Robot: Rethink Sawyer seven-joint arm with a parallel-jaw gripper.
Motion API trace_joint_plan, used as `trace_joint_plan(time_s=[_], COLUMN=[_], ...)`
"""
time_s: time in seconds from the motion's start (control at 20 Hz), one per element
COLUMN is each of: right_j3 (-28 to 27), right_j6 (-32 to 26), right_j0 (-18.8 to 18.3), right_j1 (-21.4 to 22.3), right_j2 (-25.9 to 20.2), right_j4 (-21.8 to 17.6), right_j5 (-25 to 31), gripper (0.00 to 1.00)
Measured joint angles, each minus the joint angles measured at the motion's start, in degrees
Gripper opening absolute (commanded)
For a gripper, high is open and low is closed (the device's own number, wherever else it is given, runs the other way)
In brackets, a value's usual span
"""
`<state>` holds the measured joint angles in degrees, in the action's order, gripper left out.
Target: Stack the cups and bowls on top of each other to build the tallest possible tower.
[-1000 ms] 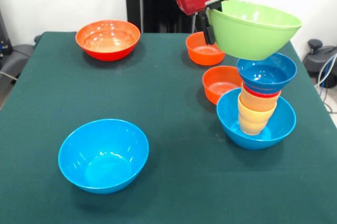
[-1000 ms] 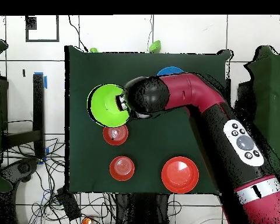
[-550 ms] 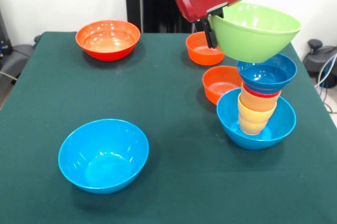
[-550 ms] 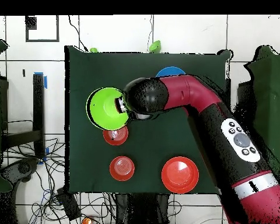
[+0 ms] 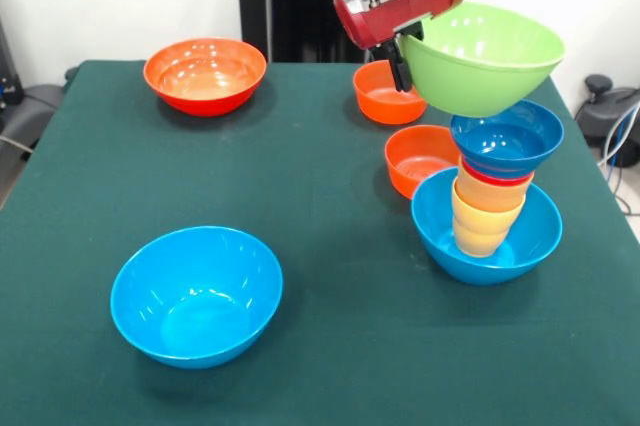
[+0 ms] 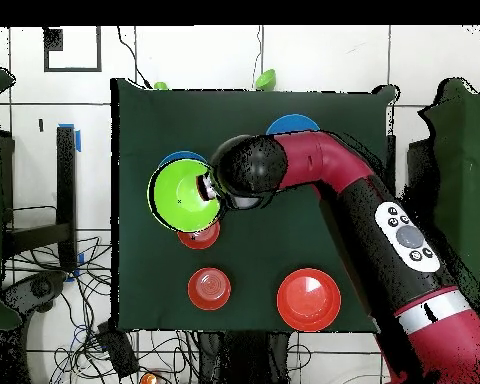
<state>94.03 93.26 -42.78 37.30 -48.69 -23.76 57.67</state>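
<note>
At the upper right of the front view, the green bowl (image 5: 482,58) hangs from the gripper (image 5: 400,58), which is clamped on the bowl's left rim. Over the last second the bowl has sunk a little and levelled out: a second ago it sat higher and tipped; now its base floats just above the small dark blue bowl's rim, apart from it. Seen from overhead, the green bowl (image 6: 184,197) has slid toward the bottom of the frame, so a sliver of the light blue base bowl (image 6: 181,158) shows at its upper edge and the small orange bowl (image 6: 198,236) is partly covered. By my reading the arm is lining up for placement, lowering slightly; the overhead offset suggests the bowl may sit a touch off the tower's centre, though the front view shows it roughly above.

The tower (image 5: 490,201) stands at the right of the table (image 5: 320,186): a large light blue bowl at the bottom, yellow-orange cups nested inside, a red rim above them, the dark blue bowl on top. It leans slightly and widens upward, so a wide, glossy green bowl set off-centre could tip it. Two small orange bowls (image 5: 418,157), a large orange one (image 5: 205,75) and another light blue one (image 5: 196,294) lie loose.
</note>
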Motion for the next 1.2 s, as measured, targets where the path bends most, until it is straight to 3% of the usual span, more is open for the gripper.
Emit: trace_joint_plan(time_s=[1.2], right_j3=[0.0], right_j6=[0.0], right_j0=[-0.12], right_j1=[-0.43], right_j2=[0.0], right_j4=[1.08], right_j5=[0.11], gripper=[0.0])
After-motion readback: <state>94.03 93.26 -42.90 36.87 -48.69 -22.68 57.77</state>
